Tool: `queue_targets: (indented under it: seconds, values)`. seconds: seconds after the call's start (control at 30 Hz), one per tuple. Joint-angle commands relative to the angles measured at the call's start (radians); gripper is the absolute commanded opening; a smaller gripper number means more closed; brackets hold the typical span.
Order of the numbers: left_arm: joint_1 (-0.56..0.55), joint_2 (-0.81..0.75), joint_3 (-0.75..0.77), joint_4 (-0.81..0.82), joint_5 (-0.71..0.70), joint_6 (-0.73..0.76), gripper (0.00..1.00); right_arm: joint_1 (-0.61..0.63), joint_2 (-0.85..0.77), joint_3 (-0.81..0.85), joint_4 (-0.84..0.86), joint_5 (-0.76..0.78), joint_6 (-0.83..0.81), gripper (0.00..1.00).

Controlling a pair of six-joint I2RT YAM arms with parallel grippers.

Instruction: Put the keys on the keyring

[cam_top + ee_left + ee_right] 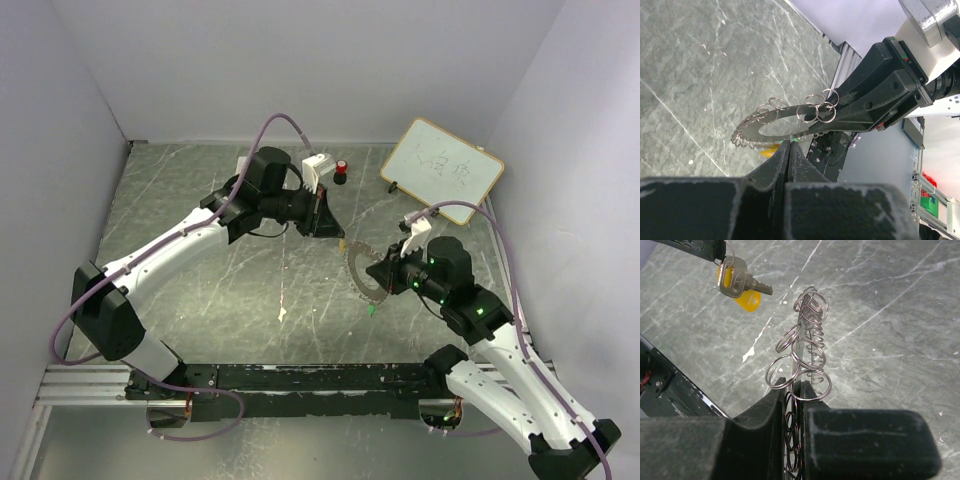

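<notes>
**Q:** Where the two arms meet over the table (200,290), what does each gripper carry?

**A:** The right gripper (792,387) has its jaws pinched on the rim of the keyring (807,347), which its wrist camera sees edge-on, with the small split loops fanning out on either side. The left gripper (790,146) has its jaws pressed together on the thin wire loop from which the yellow key (737,284) hangs. The key's silver blade points toward the ring.

**Q:** As seen in the top view, how do the keys lie relative to the ring?

**A:** The yellow key hangs at 11 o'clock of the keyring, near it but not touching. The green key (371,310) hangs from the ring at 6 o'clock. A whiteboard (442,168) stands well apart at 1 o'clock.
</notes>
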Motion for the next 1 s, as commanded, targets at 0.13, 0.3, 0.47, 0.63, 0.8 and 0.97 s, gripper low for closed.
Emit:
queue_targets:
  seconds: [0.13,0.3,0.47,0.63,0.8,0.97]
  values:
    - [0.014,-0.063,-0.067,0.055,0.041,0.018,0.07,0.01,-0.015,-0.024,0.068,-0.041,-0.108,0.0]
    - [0.015,-0.067,-0.089,0.076,0.059,0.014,0.07,0.018,0.028,-0.002,0.066,-0.049,-0.125,0.0]
    - [0.015,-0.033,-0.051,0.046,0.092,0.029,0.07,0.032,0.042,0.0,0.07,-0.048,-0.137,0.0]
    - [0.015,0.005,0.005,-0.029,0.121,0.084,0.07,0.046,0.048,0.006,0.067,-0.04,-0.139,0.0]
    - [0.015,0.037,0.049,-0.112,0.13,0.126,0.07,0.061,0.049,0.015,0.06,-0.027,-0.136,0.0]
    - [0.015,0.044,0.069,-0.187,0.133,0.158,0.07,0.077,0.049,0.019,0.056,-0.016,-0.132,0.0]
